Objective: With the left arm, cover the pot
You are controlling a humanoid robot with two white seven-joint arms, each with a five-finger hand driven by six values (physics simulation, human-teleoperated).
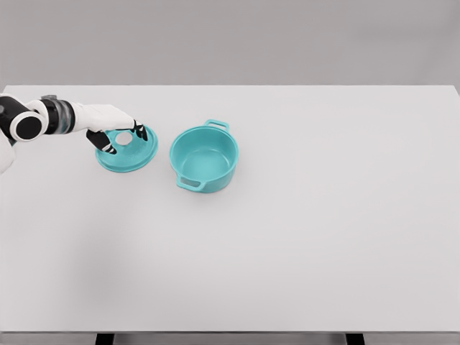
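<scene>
Teal lid (128,153) beside uncovered pot (204,159)

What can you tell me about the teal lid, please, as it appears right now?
The teal lid is round and smooth-looking, with a raised rim and a pale knob at its centre. It lies on the white table, just left of the open pot and apart from it. The left hand is over it, dark fingertips curled around the knob; whether the lid is lifted cannot be told.

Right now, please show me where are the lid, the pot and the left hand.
lid (133,159): head view, bare front rim.
pot (205,159): head view, inside bottom.
left hand (118,133): head view, over the lid's knob.
</scene>
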